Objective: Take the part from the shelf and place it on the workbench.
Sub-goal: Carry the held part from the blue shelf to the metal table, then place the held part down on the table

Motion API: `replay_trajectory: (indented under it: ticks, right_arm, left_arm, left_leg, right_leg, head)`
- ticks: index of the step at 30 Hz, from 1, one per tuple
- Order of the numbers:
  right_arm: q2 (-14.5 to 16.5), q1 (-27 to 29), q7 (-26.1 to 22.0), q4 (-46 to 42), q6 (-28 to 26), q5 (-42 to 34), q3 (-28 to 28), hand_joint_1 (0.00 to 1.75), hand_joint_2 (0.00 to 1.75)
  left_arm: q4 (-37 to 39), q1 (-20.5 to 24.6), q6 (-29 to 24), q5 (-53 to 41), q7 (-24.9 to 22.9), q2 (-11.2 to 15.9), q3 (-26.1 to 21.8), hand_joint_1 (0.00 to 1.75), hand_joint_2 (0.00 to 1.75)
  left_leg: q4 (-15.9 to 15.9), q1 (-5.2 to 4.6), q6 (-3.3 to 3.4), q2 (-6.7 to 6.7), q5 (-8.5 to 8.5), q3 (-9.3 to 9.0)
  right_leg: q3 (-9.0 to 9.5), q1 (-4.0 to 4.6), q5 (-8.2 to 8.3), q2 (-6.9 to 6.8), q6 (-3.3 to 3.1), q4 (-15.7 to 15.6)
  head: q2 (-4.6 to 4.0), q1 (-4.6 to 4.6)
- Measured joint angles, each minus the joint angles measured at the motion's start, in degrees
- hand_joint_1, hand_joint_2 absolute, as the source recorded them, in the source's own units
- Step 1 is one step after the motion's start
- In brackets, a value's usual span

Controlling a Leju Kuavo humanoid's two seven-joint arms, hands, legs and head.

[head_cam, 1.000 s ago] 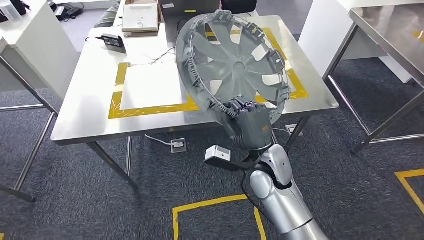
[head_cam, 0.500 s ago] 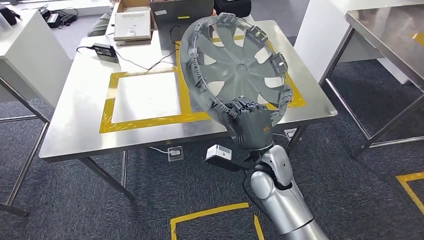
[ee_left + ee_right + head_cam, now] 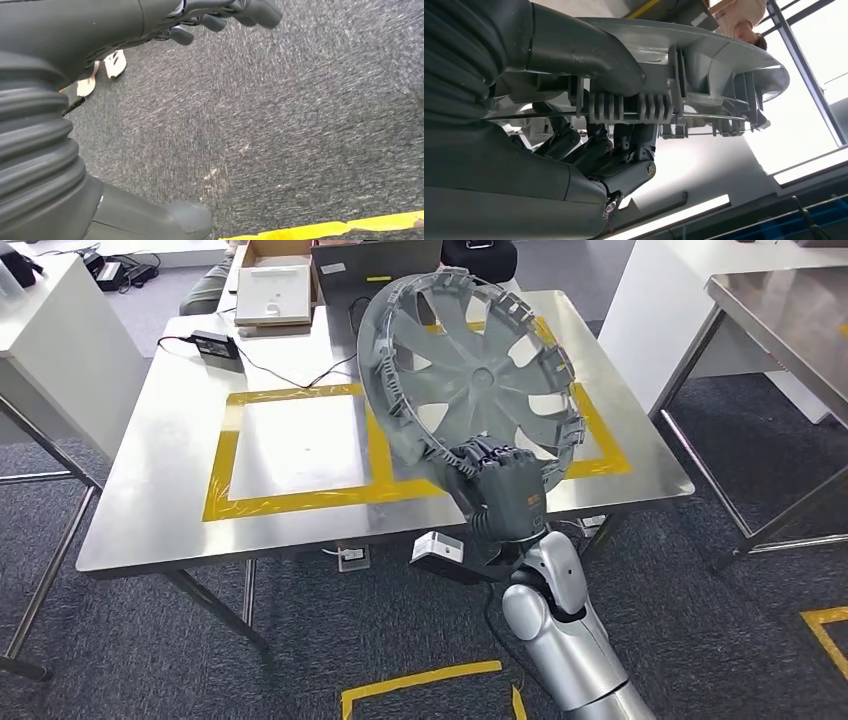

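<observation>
A silver arm [image 3: 565, 640] with rounded shells joins a dark grey robot hand [image 3: 505, 495] bearing a small orange mark; behind it, a ribbed grey cover [image 3: 454, 60] and black cable.

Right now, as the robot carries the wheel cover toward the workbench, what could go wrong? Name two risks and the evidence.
1. The right hand grips the wheel cover only at its lower rim, so the large tilted disc could slip or swing.
2. The cover hides much of the workbench and its right yellow-taped square, so placement may miss it.
</observation>
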State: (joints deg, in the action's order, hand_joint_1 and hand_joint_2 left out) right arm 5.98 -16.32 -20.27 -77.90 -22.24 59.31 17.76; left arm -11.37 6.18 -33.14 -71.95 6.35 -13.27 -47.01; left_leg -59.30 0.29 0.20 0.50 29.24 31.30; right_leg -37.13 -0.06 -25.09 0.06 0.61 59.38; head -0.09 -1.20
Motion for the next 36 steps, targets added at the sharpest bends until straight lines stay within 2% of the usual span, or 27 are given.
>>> replay_trajectory:
  ticks: [1,3,4,5,7,8,9,10,12,13,14,15,16,19,20,21,23,24,25,28,29,32,33,36]
  right_arm:
    - [0.0,-0.2,0.0,0.1,0.1,0.0,0.0,1.75,1.75]
    - [0.0,-0.4,0.1,0.2,0.2,0.0,0.0,1.75,1.75]
    - [0.0,-0.7,0.1,0.3,0.3,0.1,0.0,1.75,1.75]
    - [0.0,-1.0,0.0,0.3,0.3,0.2,0.0,1.75,1.75]
    - [0.0,-1.5,-0.1,0.6,0.4,0.5,0.0,1.75,1.75]
    - [0.0,-1.6,-0.2,0.7,0.4,0.5,0.0,1.75,1.75]
    - [0.0,-1.6,-0.2,0.9,0.4,0.6,0.0,1.75,1.75]
    - [0.0,-1.6,-0.2,1.1,0.4,0.6,0.0,1.75,1.75]
    - [0.0,-1.7,-0.1,1.3,0.5,0.6,0.0,1.75,1.75]
    - [0.0,-1.7,-0.2,1.4,0.5,0.6,0.0,1.75,1.75]
    - [0.0,-1.8,-0.2,1.5,0.5,0.6,0.0,1.75,1.75]
    - [0.0,-1.9,-0.2,1.6,0.5,0.6,0.0,1.75,1.75]
    - [0.0,-2.0,-0.2,1.6,0.5,0.6,0.0,1.75,1.75]
    - [0.0,-2.4,-0.4,1.7,0.7,1.2,0.2,1.75,1.75]
    - [0.0,-2.7,-0.5,1.9,1.0,1.7,0.5,1.75,1.75]
    - [0.1,-3.2,-0.5,2.2,1.3,2.3,0.8,1.75,1.75]
    - [0.3,-4.6,-0.4,3.0,2.0,3.8,1.9,1.75,1.75]
    - [0.5,-5.6,-0.1,3.9,2.4,4.5,2.7,1.75,1.75]
    - [0.8,-6.7,0.3,5.0,2.7,5.3,3.5,1.75,1.75]
    - [2.0,-10.5,1.6,9.6,3.1,7.7,6.3,1.75,1.75]
    - [2.6,-12.2,2.1,11.9,3.1,8.7,7.4,1.75,1.75]
    - [5.0,-18.0,3.6,20.8,3.5,11.4,10.8,1.75,1.75]
    - [5.8,-19.6,4.0,23.8,3.6,12.1,11.7,1.75,1.75]
    - [8.0,-24.3,5.5,33.5,3.7,14.1,14.3,1.75,1.75]
  left_arm:
    - [0.0,0.0,0.0,0.0,-0.1,0.0,0.0,0.0,1.75]
    - [0.0,0.0,0.0,0.1,-0.2,0.0,0.0,0.0,1.75]
    - [0.0,0.0,0.0,0.1,-0.3,0.0,0.0,0.0,1.75]
    - [0.0,0.2,0.0,0.1,-0.3,0.0,0.0,0.0,1.75]
    - [0.0,0.3,0.0,0.1,-0.3,0.0,0.0,0.0,1.75]
    - [0.0,0.3,0.0,0.1,-0.3,0.0,0.0,0.0,1.75]
    - [0.0,0.2,0.0,0.1,-0.3,0.0,0.0,0.0,1.75]
    - [0.0,0.1,0.0,0.1,-0.3,0.0,0.0,0.0,1.75]
    - [0.0,0.0,0.0,0.1,-0.4,0.0,0.0,0.0,1.75]
    - [0.0,0.1,0.0,0.1,-0.4,0.0,0.0,0.0,1.75]
    - [0.0,0.1,0.0,0.1,-0.4,0.0,0.0,0.0,1.75]
    - [0.0,0.1,0.0,0.1,-0.4,0.0,0.0,0.0,1.75]
    - [0.0,0.1,0.0,0.1,-0.4,0.0,0.0,0.0,1.75]
    - [0.0,0.0,0.0,-0.1,-0.5,0.0,0.0,0.0,1.75]
    - [0.0,0.1,0.0,-0.3,-0.5,-0.1,0.0,0.0,1.75]
    - [0.0,0.2,0.1,-0.5,-0.5,-0.1,0.0,0.0,1.75]
    - [0.0,0.4,0.1,-1.0,-0.6,-0.2,0.0,0.0,1.75]
    - [0.0,0.6,0.1,-1.3,-0.7,-0.2,0.0,0.0,1.75]
    - [0.0,0.7,-0.2,-1.6,-0.9,-0.2,0.1,0.0,1.75]
    - [0.0,0.8,-2.7,-3.1,-1.6,-0.2,0.6,0.0,1.75]
    - [-0.1,0.8,-4.0,-3.9,-1.8,-0.2,0.9,0.0,1.75]
    - [-1.0,0.7,-6.6,-6.4,-1.8,-0.3,1.9,0.0,1.75]
    - [-1.3,0.7,-6.8,-6.9,-1.7,-0.4,2.1,0.0,1.75]
    - [-1.2,0.9,-5.7,-7.3,-1.0,-0.6,2.6,0.0,1.75]
  left_leg:
    - [-0.2,-0.05,-0.38,-0.02,-0.01,-0.15]
    - [-1.0,-0.01,-1.02,-0.12,0.2,-0.16]
    - [-2.3,0.01,-1.22,-0.17,0.69,0.43]
    - [-4.6,0.07,-1.39,-0.19,1.6,1.7]
    - [-11.2,0.16,-1.69,-0.21,4.1,5.8]
    - [-14.0,0.2,-1.8,-0.21,4.95,7.85]
    - [-15.5,0.21,-1.89,-0.22,4.95,9.23]
    - [-14.8,0.21,-1.89,-0.22,3.64,9.61]
    - [-8.2,0.19,-1.59,-0.24,-1.52,7.76]
    - [-4.7,0.11,-1.35,-0.25,-3.39,6.66]
    - [-2.2,-0.04,-1.06,-0.26,-4.18,5.78]
    - [-0.8,-0.17,-0.78,-0.26,-4.3,5.36]
    - [-0.5,-0.31,-0.53,-0.24,-3.84,5.19]
    - [0.2,-0.15,0.27,-0.13,-3.95,4.61]
    - [0.2,-0.12,0.38,-0.08,-3.9,4.46]
    - [0.1,-0.11,0.4,-0.04,-3.8,4.32]
    - [-0.1,-0.27,0.25,0.09,-3.57,4.25]
    - [-0.1,-0.29,0.27,0.13,-3.5,4.22]
    - [-0.1,-0.31,0.32,0.15,-3.44,4.21]
    - [-0.1,-0.44,0.47,0.14,-3.3,4.32]
    - [-0.2,-0.52,0.5,0.06,-3.28,4.41]
    - [-0.3,-0.66,0.56,-0.21,-3.28,4.43]
    - [-0.3,-0.64,0.57,-0.21,-3.3,4.35]
    - [-0.2,-0.58,0.51,-0.15,-3.45,4.16]
  right_leg:
    - [0.21,0.15,-0.36,0.01,-0.49,-0.2]
    - [1.11,-0.07,-0.07,0.1,-1.42,-0.6]
    - [1.59,-0.19,-0.18,0.1,-1.76,-0.7]
    - [2.01,-0.31,-0.34,0.1,-2.06,-0.8]
    - [2.45,-0.29,-0.86,0.11,-2.4,-0.8]
    - [2.7,-0.26,-1.17,0.14,-2.43,-0.8]
    - [3.03,-0.24,-1.49,0.18,-2.41,-0.7]
    - [3.48,-0.23,-1.87,0.22,-2.34,-0.7]
    - [4.52,-0.24,-2.71,0.26,-2.07,-0.6]
    - [4.93,-0.2,-3.1,0.25,-1.86,-0.6]
    - [5.07,-0.17,-3.41,0.25,-1.57,-0.5]
    - [5.1,-0.15,-3.65,0.24,-1.25,-0.5]
    - [5.13,-0.13,-3.82,0.23,-0.9,-0.6]
    - [5.07,-0.15,-4.65,0.17,0.05,0.0]
    - [4.82,-0.11,-3.86,0.18,0.11,0.6]
    - [4.51,-0.08,-3.4,0.2,-0.17,1.5]
    - [4.26,0.11,-1.66,0.27,-1.48,2.0]
    - [4.3,0.15,-1.92,0.26,-2.04,2.0]
    - [4.39,0.18,-1.88,0.25,-2.34,1.7]
    - [5.22,0.15,-3.0,0.18,-2.38,0.4]
    - [5.63,0.08,-3.59,0.14,-2.02,-0.3]
    - [6.36,-0.15,-4.5,0.08,-0.06,-1.5]
    - [6.44,-0.17,-4.48,0.06,0.27,-1.6]
    - [6.59,-0.12,-4.44,-0.04,0.26,-1.5]
  head:
    - [0.0,-0.03]
    - [0.0,0.02]
    - [0.0,0.11]
    - [0.0,0.2]
    - [0.0,0.37]
    - [0.0,0.36]
    - [0.0,0.37]
    - [0.0,0.37]
    - [0.0,0.38]
    - [0.0,0.36]
    - [0.0,0.39]
    - [0.0,0.38]
    - [0.0,0.39]
    - [0.0,0.36]
    - [0.0,0.29]
    - [0.0,0.26]
    - [0.0,0.06]
    - [0.0,0.01]
    - [0.0,-0.1]
    - [0.0,-0.13]
    - [0.0,-0.12]
    - [0.0,-0.09]
    - [0.0,-0.1]
    - [0.0,-0.09]
